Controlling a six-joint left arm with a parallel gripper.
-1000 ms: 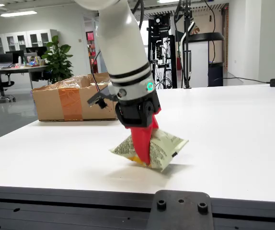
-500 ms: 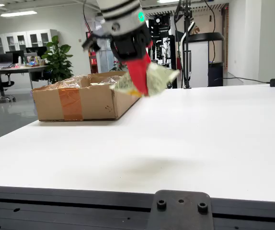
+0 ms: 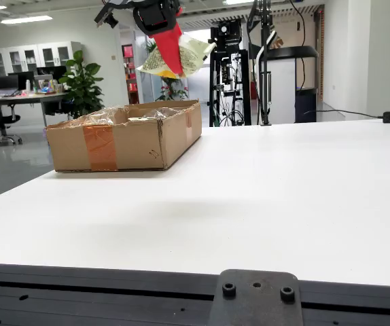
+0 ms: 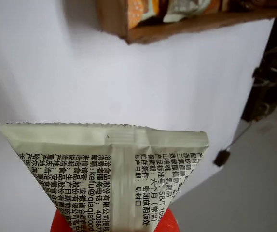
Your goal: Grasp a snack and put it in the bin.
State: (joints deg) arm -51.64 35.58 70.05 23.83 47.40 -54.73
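Red gripper point(image 3: 170, 54) fingers point(image 3: 168, 47) clamp a pale green snack packet point(image 3: 179, 56) high above the white table point(image 3: 283, 197), near the top edge of the fixed view. The two fingers are drawn together on the packet, pinching it through its middle, so the foil fans out to either side of them. The packet hangs tilted, one corner pointing right and upward, the yellow-tinted end toward the left. Above the fingers sits the black gripper body, partly cut off by the frame.

Below and to the left of the packet, at the far left part of the table, rests an open cardboard box point(image 3: 123, 139) with a strip of orange-brown tape down its near side. Crinkled clear wrappers point(image 3: 107, 117) show over its rim. The packet is in the air, touching neither box nor table, and hangs over the box's far right corner as this view shows it.

From the gripper-mounted view, the snack packet point(image 4: 109, 169) fills the lower frame, its back seam running down the centre and black printed text on both sides. Red fingertips point(image 4: 63, 223) peek out beneath it at the bottom edge. The cardboard box point(image 4: 177, 24) lies at the top of that view, with orange and pale packets point(image 4: 150, 8) visible inside. A potted plant point(image 3: 83, 85) stands in the office far behind the table.
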